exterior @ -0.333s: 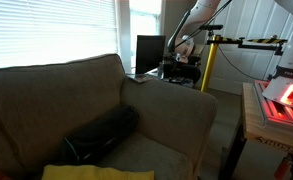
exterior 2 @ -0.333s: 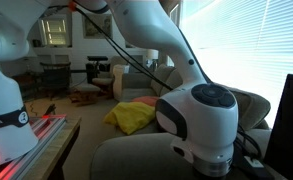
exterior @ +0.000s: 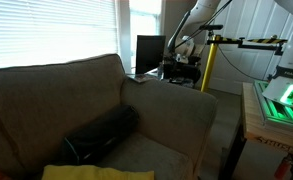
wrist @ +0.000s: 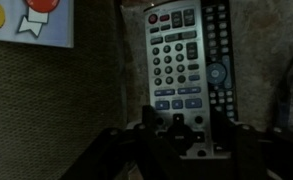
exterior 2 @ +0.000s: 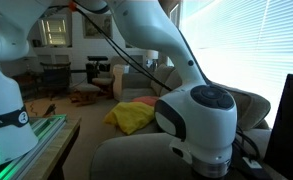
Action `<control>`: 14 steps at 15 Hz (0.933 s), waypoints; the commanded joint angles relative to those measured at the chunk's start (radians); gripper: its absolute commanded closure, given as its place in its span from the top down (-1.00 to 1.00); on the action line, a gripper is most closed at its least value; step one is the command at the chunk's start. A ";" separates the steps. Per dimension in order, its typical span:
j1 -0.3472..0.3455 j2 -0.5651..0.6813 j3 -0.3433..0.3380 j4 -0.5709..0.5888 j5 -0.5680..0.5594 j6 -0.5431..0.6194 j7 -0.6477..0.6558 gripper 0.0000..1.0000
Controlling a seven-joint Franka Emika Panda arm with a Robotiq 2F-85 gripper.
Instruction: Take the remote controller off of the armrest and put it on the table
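Note:
In the wrist view the remote controller (wrist: 186,70), a slim grey slab with rows of buttons, lies lengthwise on a grey crumpled-looking surface (wrist: 66,110). I cannot tell there whether that surface is the table. My gripper (wrist: 186,135) comes in from the bottom. Its dark fingers (wrist: 146,125) press against both long edges of the remote's near end. In an exterior view the big white wrist joint (exterior 2: 201,125) hangs low beyond the beige armrest (exterior 2: 126,155) and hides gripper and remote. In an exterior view the arm (exterior: 186,45) reaches down over the dark table (exterior: 171,72) past the armrest (exterior: 176,100).
A white card with a red rosette (wrist: 31,22) lies beside the remote. A dark monitor (exterior: 149,52) stands on the table. A black cylindrical bag (exterior: 101,135) and yellow cloth (exterior 2: 131,117) lie on the sofa. A light wooden-framed table (exterior: 271,115) carries a green-lit base.

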 commanded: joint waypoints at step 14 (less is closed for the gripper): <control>-0.061 -0.011 0.049 0.014 0.034 0.025 -0.207 -0.37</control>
